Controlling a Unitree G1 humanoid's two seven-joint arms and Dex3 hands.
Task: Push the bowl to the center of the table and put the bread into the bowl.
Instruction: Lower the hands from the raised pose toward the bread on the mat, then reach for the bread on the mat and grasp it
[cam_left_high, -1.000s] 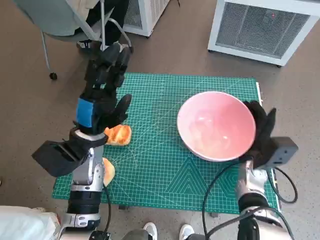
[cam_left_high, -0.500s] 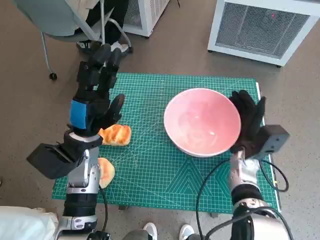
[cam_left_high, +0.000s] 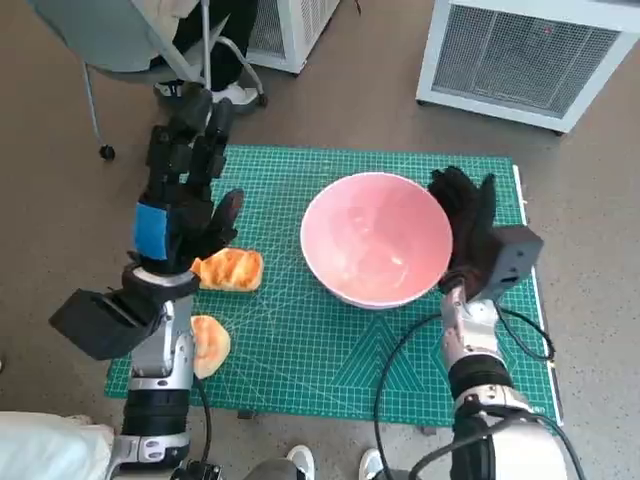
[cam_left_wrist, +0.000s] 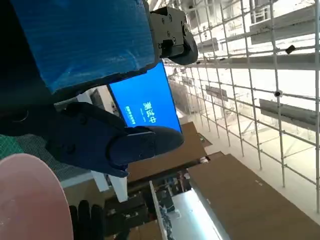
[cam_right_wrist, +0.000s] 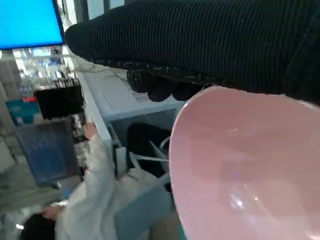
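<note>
Head view: bowl (cam_left_high: 376, 238) sits roughly mid-mat, right hand (cam_left_high: 465, 235) flat against it, apparently gripping nothing; bread (cam_left_high: 229, 269) outside; left hand (cam_left_high: 185, 195) spread, empty.

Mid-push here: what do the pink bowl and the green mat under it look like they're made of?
The bowl looks like glossy plastic or melamine, possibly glazed ceramic: smooth, uniform pink with soft highlights inside. The mat looks like a matte rubbery cutting mat: flat green with a printed white grid and angle lines. The right hand in its knitted glove rests on the bowl's rim.
</note>
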